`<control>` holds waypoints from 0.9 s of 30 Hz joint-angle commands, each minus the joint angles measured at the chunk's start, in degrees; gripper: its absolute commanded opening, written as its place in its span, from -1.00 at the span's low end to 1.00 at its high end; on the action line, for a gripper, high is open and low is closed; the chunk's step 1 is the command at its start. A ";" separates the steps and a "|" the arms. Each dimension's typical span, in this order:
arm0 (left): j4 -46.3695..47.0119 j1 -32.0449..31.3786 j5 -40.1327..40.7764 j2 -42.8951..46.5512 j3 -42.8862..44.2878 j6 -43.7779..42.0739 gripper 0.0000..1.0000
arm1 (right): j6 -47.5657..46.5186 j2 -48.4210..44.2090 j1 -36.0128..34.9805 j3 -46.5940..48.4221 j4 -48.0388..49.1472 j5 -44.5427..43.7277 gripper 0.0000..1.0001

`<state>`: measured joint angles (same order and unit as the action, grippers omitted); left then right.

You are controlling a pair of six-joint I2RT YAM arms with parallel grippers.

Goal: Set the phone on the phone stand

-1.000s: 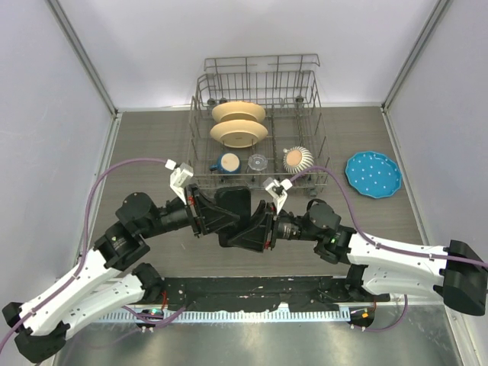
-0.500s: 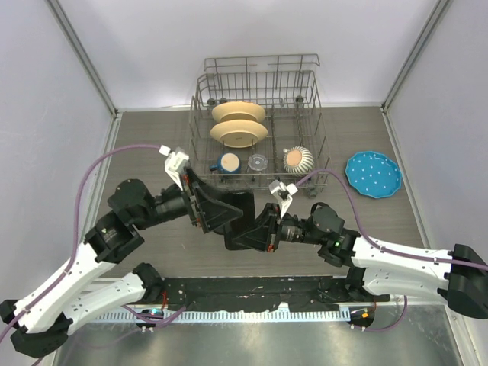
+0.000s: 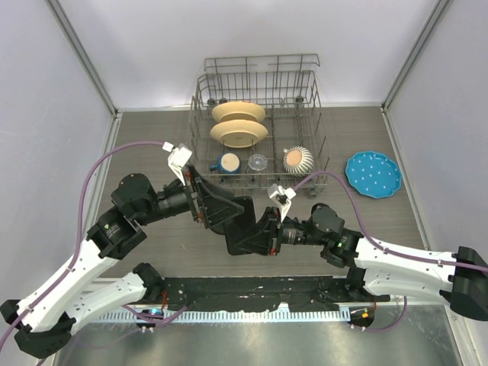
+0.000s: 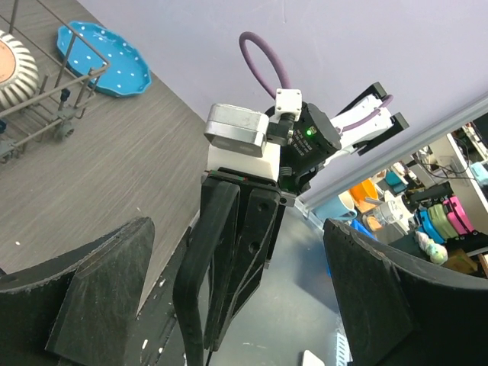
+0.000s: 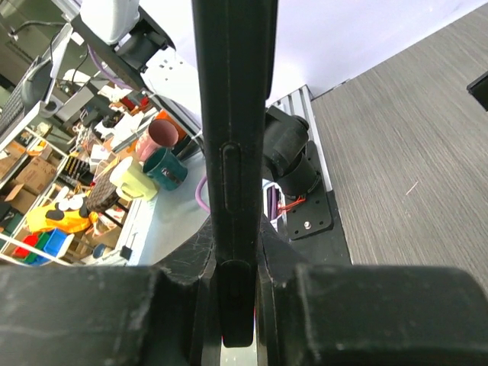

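The phone (image 3: 242,216), a thin black slab, is held on edge above the table's middle between the two arms. My right gripper (image 3: 258,230) is shut on it; in the right wrist view the phone (image 5: 232,114) rises edge-on from between the clamped fingers (image 5: 179,271) of the gripper (image 5: 242,268). My left gripper (image 3: 217,210) stands open just left of the phone. In the left wrist view its wide-apart fingers (image 4: 99,297) flank the phone's edge (image 4: 200,267) without touching it. The phone stand is not in view.
A wire dish rack (image 3: 314,114) at the back holds plates (image 3: 239,134), a blue cup (image 3: 227,162) and a ribbed bowl (image 3: 298,158). A blue dotted plate (image 3: 373,174) lies on the table at the right. Purple cables loop from both wrists.
My left gripper, shut on the phone a second ago, has opened and let it go. The right gripper has closed on the phone and drawn slightly toward the near edge.
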<state>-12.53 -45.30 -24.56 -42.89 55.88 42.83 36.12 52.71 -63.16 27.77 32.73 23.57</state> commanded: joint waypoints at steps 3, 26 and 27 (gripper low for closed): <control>3.65 2.93 -7.07 -3.42 2.92 0.59 0.86 | -3.51 -0.94 -0.04 3.52 4.28 4.46 -0.99; 0.59 6.19 -23.70 -6.86 4.94 -6.00 -0.74 | -1.75 3.01 -0.04 9.32 6.82 7.54 -0.98; 0.23 6.19 -23.09 -6.07 5.03 -6.26 -0.71 | -1.58 3.10 -0.04 9.41 6.82 7.80 -0.98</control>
<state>-10.09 -38.76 -47.66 -50.17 58.17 38.39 34.72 54.83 -62.81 32.51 31.66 28.88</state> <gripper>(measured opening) 0.191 0.207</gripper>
